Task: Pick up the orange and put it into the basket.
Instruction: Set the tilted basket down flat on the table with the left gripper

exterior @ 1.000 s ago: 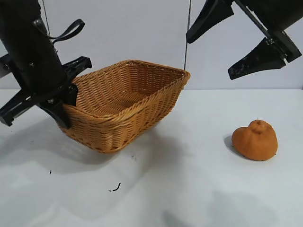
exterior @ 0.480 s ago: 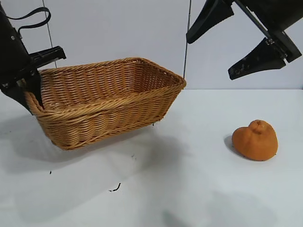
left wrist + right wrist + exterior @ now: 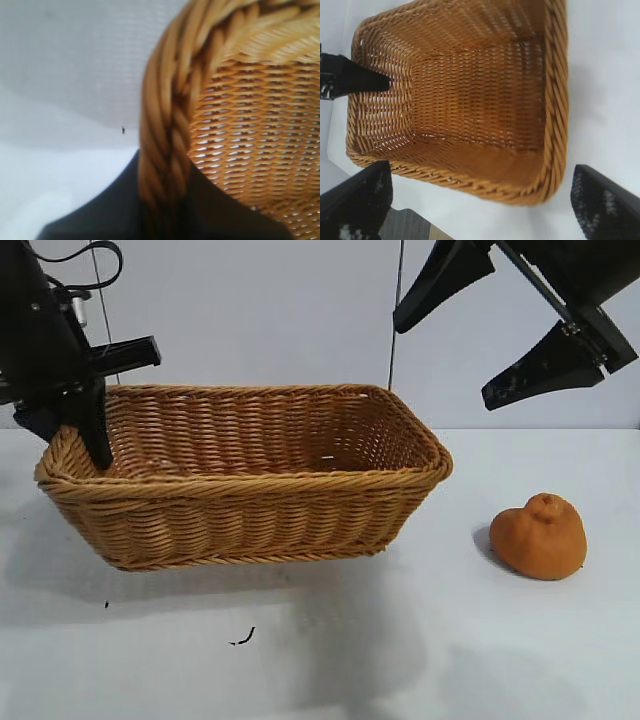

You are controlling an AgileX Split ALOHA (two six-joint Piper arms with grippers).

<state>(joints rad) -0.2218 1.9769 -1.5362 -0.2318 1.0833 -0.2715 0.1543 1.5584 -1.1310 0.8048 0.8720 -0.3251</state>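
A tan wicker basket (image 3: 250, 480) is held above a white table (image 3: 400, 640), filling the left and centre. The left gripper (image 3: 85, 425) is clamped on the basket's braided rim at its left end, one finger inside. The orange (image 3: 539, 536) rests on the table well to the basket's right, untouched. The right gripper (image 3: 490, 335) hangs high above, fingers spread wide.
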